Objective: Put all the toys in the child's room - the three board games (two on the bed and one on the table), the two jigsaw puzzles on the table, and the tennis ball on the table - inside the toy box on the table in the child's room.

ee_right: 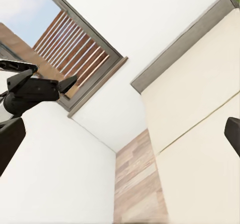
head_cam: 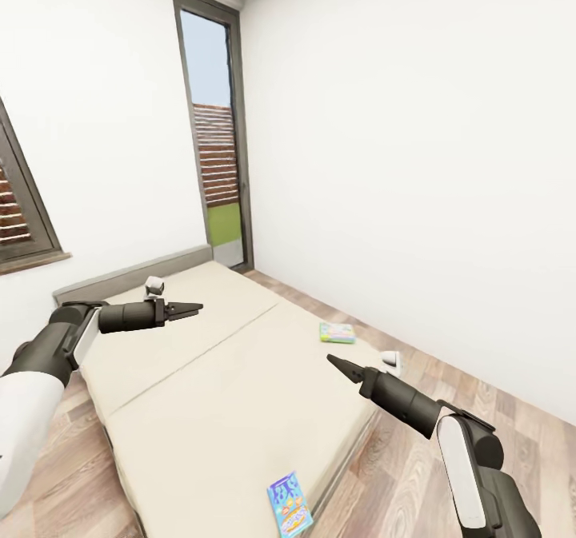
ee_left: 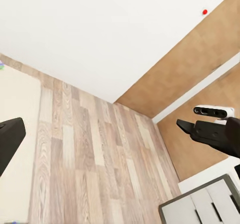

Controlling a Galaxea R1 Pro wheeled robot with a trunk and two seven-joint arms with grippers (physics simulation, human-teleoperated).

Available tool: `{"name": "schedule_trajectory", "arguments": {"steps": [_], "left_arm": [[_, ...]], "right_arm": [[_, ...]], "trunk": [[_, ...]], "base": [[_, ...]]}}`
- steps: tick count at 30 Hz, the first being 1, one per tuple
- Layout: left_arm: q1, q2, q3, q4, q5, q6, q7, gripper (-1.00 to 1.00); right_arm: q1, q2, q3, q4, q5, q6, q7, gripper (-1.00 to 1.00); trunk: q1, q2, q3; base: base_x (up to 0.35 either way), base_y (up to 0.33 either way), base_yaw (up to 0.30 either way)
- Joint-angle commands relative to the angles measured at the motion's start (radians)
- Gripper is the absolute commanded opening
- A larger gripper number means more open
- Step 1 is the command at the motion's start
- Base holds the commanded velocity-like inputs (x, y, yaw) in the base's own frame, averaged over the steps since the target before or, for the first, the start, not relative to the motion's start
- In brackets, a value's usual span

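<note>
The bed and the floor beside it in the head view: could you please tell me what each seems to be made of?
The bed carries a plain beige mattress with a matte, fabric-like look and a seam across its width; its low headboard is flat grey, perhaps upholstered or painted, which the render leaves open. The floor looks like pale wood planks or laminate, with visible grain and staggered joints.

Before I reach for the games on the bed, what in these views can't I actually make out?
- Blue-purple board game, head view: bottom edge crops its near end.
- Green-edged board game, head view: too small to read the cover.
- Right end effector, head view: fingers overlap, so open or shut is unclear.
- Bed: near end cut off.
</note>
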Motion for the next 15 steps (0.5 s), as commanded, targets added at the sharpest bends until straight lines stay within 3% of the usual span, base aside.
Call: {"name": "schedule_trajectory", "arguments": {"steps": [1,8,15], "left_arm": [[-0.001,0.0,0.0,0.0,0.002,0.01,-0.002,1.0],[-0.001,-0.001,-0.001,0.0,0.002,0.01,-0.001,1.0],[-0.001,-0.001,-0.002,0.0,0.002,0.01,-0.001,1.0]], "right_arm": [[-0.001,0.001,-0.002,0.0,0.0,0.005,0.004,1.0],[-0.001,0.001,-0.002,0.0,0.0,0.005,0.004,1.0],[-0.001,0.001,-0.002,0.0,0.0,0.005,0.004,1.0]], "trunk": [[0.0,-0.002,-0.002],[0.0,-0.002,-0.002],[0.0,-0.002,-0.002]], "base": [[0.0,-0.022,0.228],[0.0,-0.039,0.243],[0.0,-0.218,0.269]]}}
